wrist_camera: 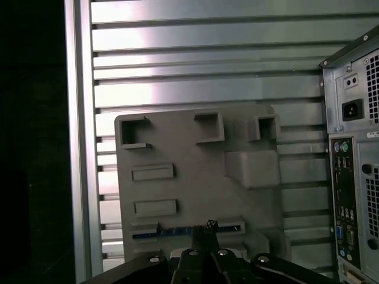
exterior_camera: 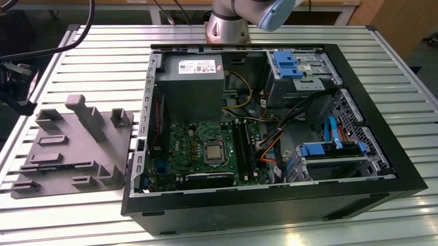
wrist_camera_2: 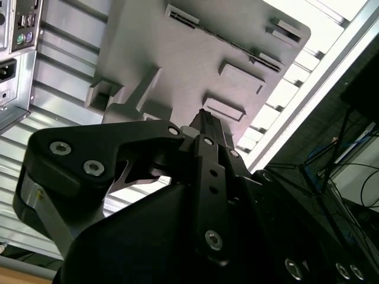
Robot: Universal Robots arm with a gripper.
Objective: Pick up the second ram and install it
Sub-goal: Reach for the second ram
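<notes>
on the grey tray (wrist_camera: 189,160), in the first wrist view: second ram (wrist_camera: 166,234) standing edge-on in a slot, thin dark strip with blue glints; gripper (wrist_camera: 207,229) above that slot, tips pressed together; in the exterior view, open computer case (exterior_camera: 274,205) just beside the tray, motherboard (exterior_camera: 198,148) inside

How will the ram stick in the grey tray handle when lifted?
Probably stiff and light: the ram stick shows as a thin, long edge seated in a slot of the grey tray. Freed, it would likely tip on so narrow an edge. The tray, with no visible clamp, might lift too.
</notes>
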